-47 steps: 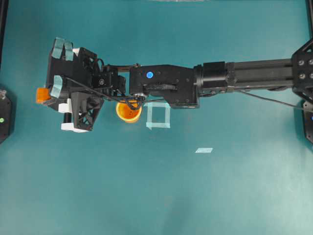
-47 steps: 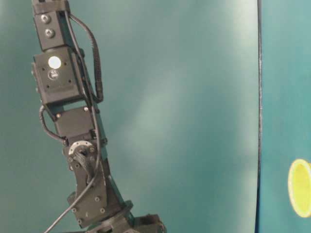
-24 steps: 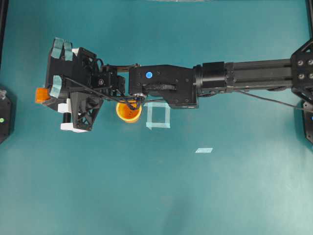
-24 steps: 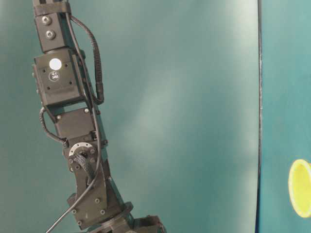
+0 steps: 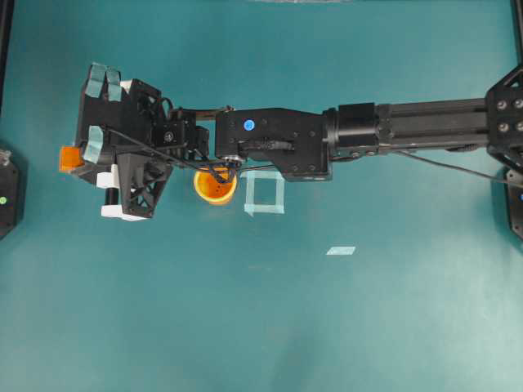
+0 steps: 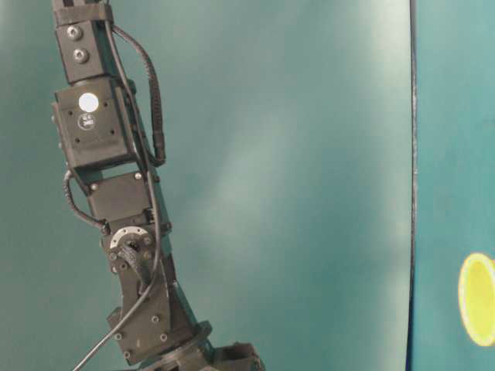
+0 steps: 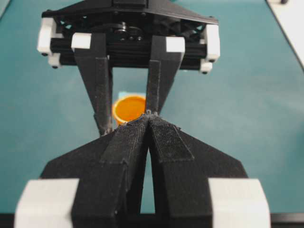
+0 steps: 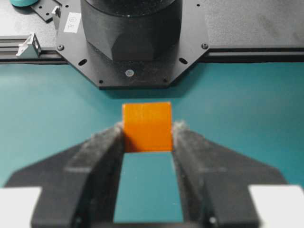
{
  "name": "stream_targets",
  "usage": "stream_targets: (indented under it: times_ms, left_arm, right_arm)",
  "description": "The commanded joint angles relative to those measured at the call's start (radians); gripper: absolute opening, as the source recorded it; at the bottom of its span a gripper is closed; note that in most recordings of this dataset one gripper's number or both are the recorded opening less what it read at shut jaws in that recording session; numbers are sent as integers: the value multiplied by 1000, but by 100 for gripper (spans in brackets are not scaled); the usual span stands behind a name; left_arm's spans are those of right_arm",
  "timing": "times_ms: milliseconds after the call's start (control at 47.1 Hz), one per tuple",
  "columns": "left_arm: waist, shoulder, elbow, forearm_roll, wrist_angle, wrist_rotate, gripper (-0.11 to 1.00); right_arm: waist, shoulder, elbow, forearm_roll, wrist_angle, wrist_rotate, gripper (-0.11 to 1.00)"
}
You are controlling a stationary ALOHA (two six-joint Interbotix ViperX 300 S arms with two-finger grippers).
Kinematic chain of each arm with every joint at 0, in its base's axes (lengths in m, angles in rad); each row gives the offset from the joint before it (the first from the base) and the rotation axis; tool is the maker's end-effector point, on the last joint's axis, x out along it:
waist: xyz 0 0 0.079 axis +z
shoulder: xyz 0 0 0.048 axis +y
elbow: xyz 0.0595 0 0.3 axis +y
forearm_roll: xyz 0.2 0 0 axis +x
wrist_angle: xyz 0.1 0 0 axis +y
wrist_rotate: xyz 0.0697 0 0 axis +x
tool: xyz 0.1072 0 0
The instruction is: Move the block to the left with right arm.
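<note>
The right arm (image 5: 327,139) is reaching across to the table's far left; its gripper (image 8: 148,130) is clamping the block (image 8: 147,126) between both fingertips, near the left arm's base; the left gripper (image 7: 149,116) is sitting clenched, facing the cup (image 5: 215,186).

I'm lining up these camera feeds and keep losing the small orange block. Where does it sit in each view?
Overhead exterior: the orange block is at the far left, at the tip of the right gripper.
Right wrist: the block is centred, held between the jaws, in front of the black base plate.
Left wrist: I can't find the block; the orange cup shows.
Table-level: block not found.
Shared landmark: the orange cup, beside the tape square.
</note>
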Motion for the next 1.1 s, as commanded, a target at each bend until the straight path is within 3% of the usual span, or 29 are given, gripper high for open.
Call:
stream_targets:
  times_ms: [0,467,1083]
  left_arm:
    - [-2,9,-23,0,-5,2,0]
    - [-2,6,-25,2,0,2,0]
    - [-2,-34,-58,2,103,9,0]
  right_arm:
    - [3,-25,-28,0,-11,3,39]
    - [3,-25,-26,0,-14,3,39]
    - [3,-25,-26,-2,-37,3,39]
